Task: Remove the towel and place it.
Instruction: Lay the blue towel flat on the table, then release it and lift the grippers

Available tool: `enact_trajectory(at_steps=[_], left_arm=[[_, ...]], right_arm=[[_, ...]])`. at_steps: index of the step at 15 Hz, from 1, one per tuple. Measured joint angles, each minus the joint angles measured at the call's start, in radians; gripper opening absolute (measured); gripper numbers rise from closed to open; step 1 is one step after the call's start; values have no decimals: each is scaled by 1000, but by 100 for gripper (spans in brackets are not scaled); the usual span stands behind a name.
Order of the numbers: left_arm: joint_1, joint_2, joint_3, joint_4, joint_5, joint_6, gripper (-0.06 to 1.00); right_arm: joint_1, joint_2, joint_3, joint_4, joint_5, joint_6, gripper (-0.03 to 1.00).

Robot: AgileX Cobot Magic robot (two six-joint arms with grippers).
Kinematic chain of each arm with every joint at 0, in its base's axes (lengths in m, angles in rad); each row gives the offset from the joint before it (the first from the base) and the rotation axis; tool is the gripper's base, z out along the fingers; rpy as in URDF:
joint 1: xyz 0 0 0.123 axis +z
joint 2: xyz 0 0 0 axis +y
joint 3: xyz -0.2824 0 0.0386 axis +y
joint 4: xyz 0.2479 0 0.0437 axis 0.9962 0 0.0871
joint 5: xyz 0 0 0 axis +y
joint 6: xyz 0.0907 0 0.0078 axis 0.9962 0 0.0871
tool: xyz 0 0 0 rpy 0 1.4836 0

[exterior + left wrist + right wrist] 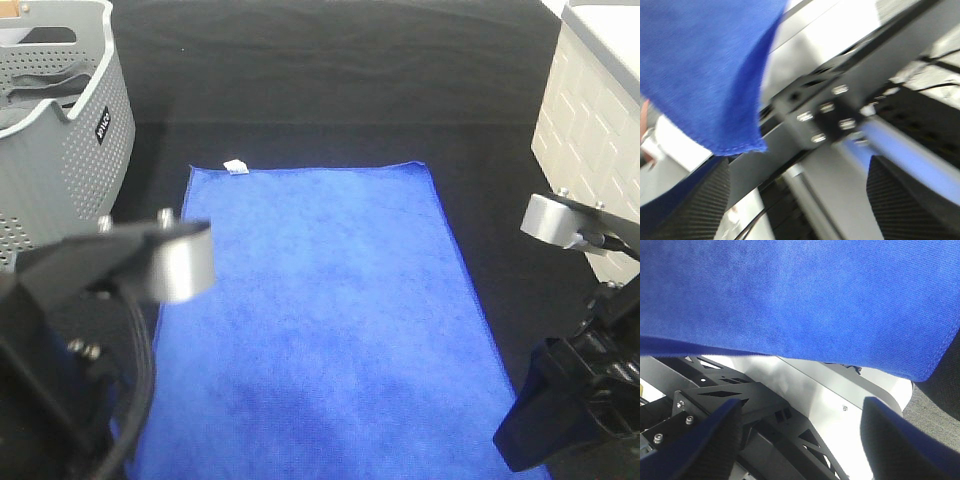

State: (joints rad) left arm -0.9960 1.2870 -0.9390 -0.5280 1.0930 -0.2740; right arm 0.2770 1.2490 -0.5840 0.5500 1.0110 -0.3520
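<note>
The grey basket (60, 130) stands at the far left. The left arm (110, 270) has its jaws spread, pinching nothing. The towel (320, 300) lies flat in the middle of the tabletop (330, 90), its near edge overhanging the front. The right arm (580, 400) also has its jaws spread and empty. The placing is not done yet. Next, both arms should work the towel's near part.

The towel (320, 300) lies spread flat in the middle of the worktop (330, 90), with its tag (235, 166) at the far left corner. A basket (80, 150) stands at the far left and a panelled box (585, 110) at the far right, both apart from the towel.
</note>
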Motion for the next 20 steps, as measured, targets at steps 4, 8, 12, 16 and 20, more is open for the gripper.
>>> enact_trajectory(at_steps=[4,8,12,16,20], left_arm=[[0,-70,-21,-56,-113,118,73],[0,-168,-21,-98,-261,210,73],[0,-230,-21,-116,-342,274,73],[0,-230,-21,-116,-390,274,73],[0,-230,-21,-23,-442,217,73]], right_arm=[[0,0,0,1,-22,-1,68],[0,0,0,142,-24,-125,68],[0,0,0,411,-7,-326,68],[0,0,0,495,0,-397,68],[0,0,-2,481,-7,-388,68]])
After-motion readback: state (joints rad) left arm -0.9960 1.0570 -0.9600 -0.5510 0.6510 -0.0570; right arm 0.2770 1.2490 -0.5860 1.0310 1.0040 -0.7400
